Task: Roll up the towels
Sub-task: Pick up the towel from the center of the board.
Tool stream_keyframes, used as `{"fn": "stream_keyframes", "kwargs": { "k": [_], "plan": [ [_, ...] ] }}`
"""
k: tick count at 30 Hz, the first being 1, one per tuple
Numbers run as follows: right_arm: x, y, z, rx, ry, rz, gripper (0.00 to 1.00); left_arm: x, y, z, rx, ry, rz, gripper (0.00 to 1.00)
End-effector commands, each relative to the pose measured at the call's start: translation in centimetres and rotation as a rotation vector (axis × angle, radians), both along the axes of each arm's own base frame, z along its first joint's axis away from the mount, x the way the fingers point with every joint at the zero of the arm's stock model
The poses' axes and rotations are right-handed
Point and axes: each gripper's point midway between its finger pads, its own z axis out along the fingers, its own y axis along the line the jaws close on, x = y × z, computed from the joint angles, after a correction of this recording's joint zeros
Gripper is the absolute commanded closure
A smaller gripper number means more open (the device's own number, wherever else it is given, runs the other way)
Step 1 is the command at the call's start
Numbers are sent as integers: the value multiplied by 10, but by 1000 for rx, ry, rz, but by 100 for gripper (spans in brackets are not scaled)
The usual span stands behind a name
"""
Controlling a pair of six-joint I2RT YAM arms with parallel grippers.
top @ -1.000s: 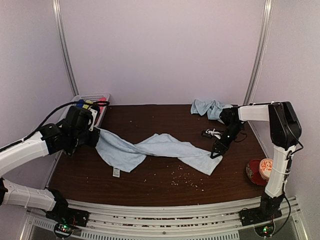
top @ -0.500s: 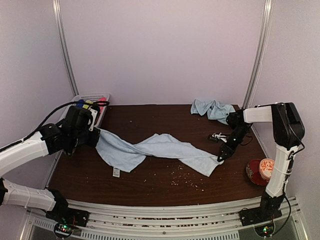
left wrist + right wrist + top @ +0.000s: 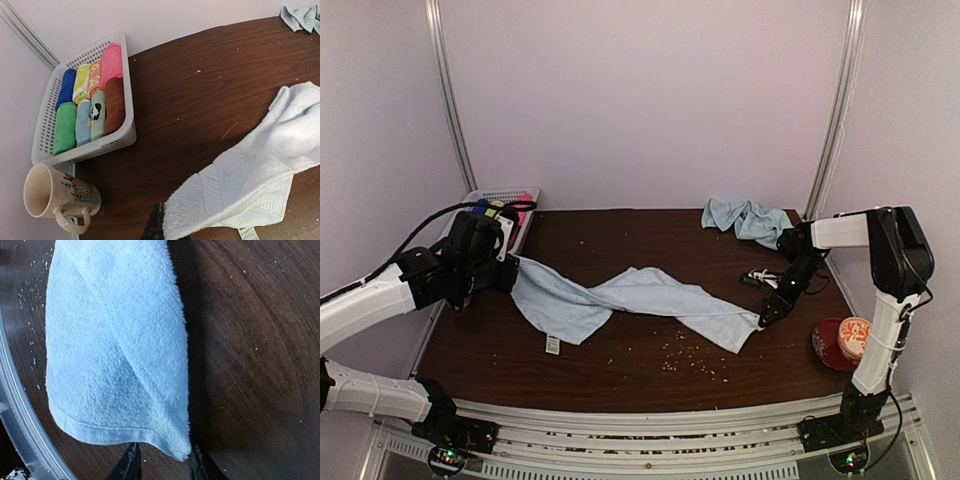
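Top external view: the right gripper (image 3: 766, 312) has slid toward 4 o'clock to the free corner of the twisted pale-blue terry towel (image 3: 640, 293) — jaws narrowed but apart, nothing pinched yet — while the left gripper (image 3: 506, 272) stays clamped on its 9 o'clock end, so stretching it flat looks close.

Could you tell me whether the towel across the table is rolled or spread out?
Spread out, not rolled: the towel lies stretched along the table, twisted once mid-length, its left end held by the left gripper.
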Motion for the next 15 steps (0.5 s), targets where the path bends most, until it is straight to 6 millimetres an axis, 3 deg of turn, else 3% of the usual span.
{"fn": "stream_keyframes", "kwargs": {
  "k": [1,5,10,15],
  "plan": [
    [5,2,0,11,2,-41,70,4,-2,12,-47,-46,1,100],
    [10,1,-7,-2,5,-72,78,4,-2,12,-49,-47,2,100],
    [16,1,-8,-8,-7,-96,100,4,-2,11,-48,-45,3,100],
    [29,-1,9,-11,-85,-122,100,5,-1,11,-43,-44,6,100]
  ]
}}
